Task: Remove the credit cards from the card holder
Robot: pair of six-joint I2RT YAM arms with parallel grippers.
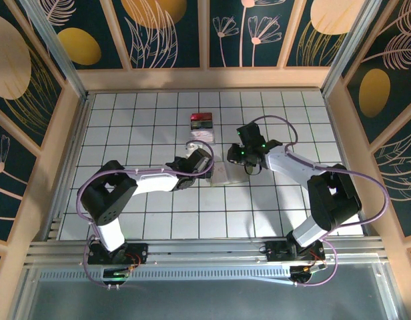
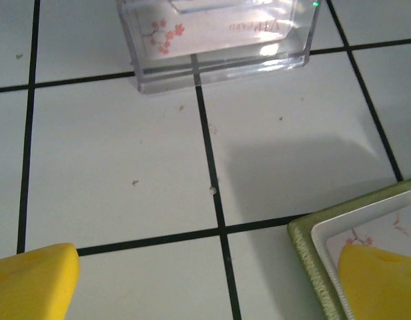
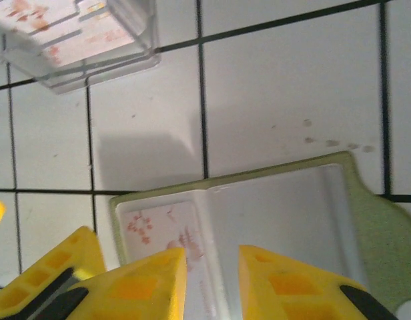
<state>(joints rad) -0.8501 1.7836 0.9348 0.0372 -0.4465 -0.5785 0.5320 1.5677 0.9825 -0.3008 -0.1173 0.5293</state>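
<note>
Closest in, the right claw [image 3: 211, 257] shows two blocky yellow fingers [image 3: 145, 287] of moulded plastic with square recesses. They stand a narrow gap apart, with nothing clamped between them that I can see. They hang right over the fold of the card holder [image 3: 292, 200], which lies opened flat on the white-tiled bench [image 2: 125, 167] between the two arms. I'd guess it is laid out like that so its pockets face up and can be reached from above.

The holder is book-shaped, with a soft olive-green rim and a glossy pale lining. In the half nearer the left arm sits a thin pale card [image 3: 152, 223] printed with pink blossoms, partly under one finger; it looks to be one yet to come out.

The left claw [image 2: 209, 267] is spread wide, one finger over bare tile and the other over the holder's corner. That is probably to pin the holder while the other arm pulls, though whether it touches I cannot tell. Just beyond stands a clear box [image 2: 219, 63] of hard, shiny plastic, with a similar blossom card inside.
</note>
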